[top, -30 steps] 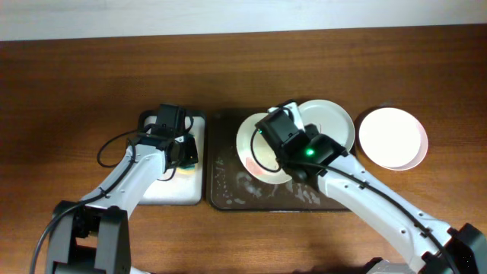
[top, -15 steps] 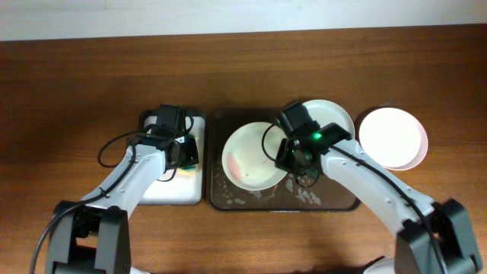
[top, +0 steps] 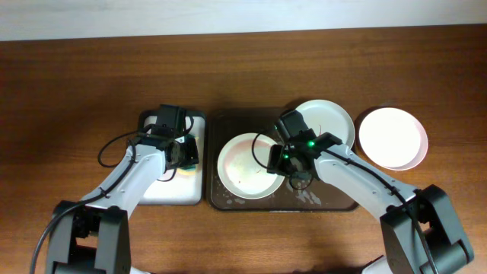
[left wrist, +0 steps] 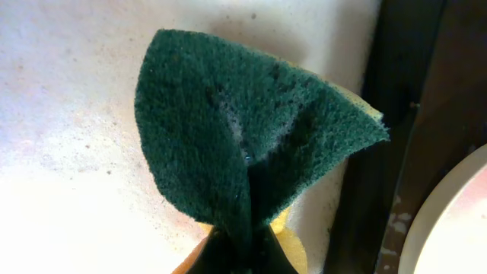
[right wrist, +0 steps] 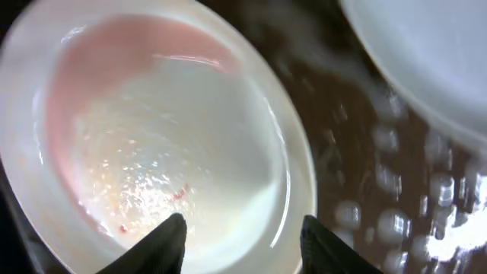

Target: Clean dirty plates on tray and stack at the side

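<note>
The cream-white plate (top: pixel 245 166) lies on the left half of the dark brown tray (top: pixel 335 196), with small red specks inside (right wrist: pixel 152 152). My right gripper (top: pixel 277 161) hovers open over its right rim, jaws apart and empty (right wrist: pixel 243 243). The pale mint-green plate (top: pixel 329 123) lies at the tray's far right corner. The pinkish-white plate (top: pixel 393 137) lies on the tabletop right of the tray. My left gripper (top: pixel 183 152) is shut on a folded green-and-yellow sponge (left wrist: pixel 243 144) above the small white tray (top: pixel 163 190).
White suds fleck the dark tray's floor (right wrist: pixel 396 183) beside the cream plate. The tray's dark rim (left wrist: pixel 392 114) runs right of the sponge, with the cream plate's edge (left wrist: pixel 456 228) beyond it. Bare wood tabletop (top: pixel 76 91) lies around both trays.
The cream plate has slid left and toward the front on the dark tray. My right wrist has shifted slightly left and toward the front and stands at its right rim. The left arm has not moved.
</note>
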